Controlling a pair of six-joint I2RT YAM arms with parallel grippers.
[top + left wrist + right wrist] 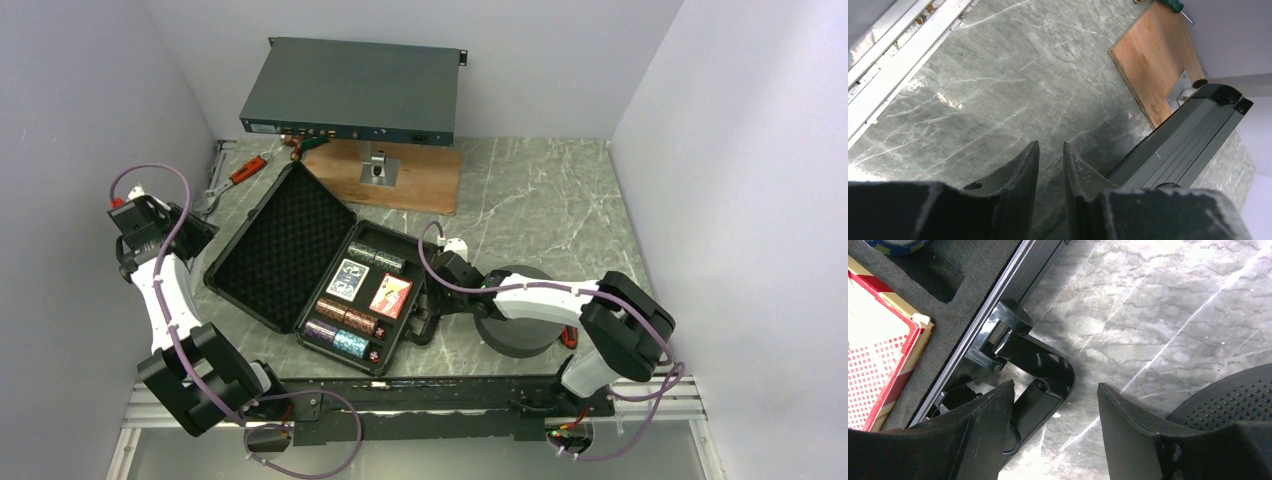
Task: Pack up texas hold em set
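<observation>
Briefcase (245, 300): open, flat on marble table (540, 200), left of centre; foam-lined lid (280, 245) toward left arm, tray (400, 345) toward right arm. In tray: chip stacks (345, 320), blue deck box (348, 279), red deck box (391, 296), small red dice (376, 353). Handle (1043, 365) on tray's outer edge, lying against table.

Left gripper (1050, 160): jaws narrow, slim gap, nothing between; just beside lid's outer edge, above bare marble.

Right gripper (1055, 410): jaws wide, nothing held, over handle; one finger (983, 425) overlapping handle's end, the other above table.

Dark round disc under right arm, near handle. Grey rack box (350, 90) above wooden board (420, 180) at back.
</observation>
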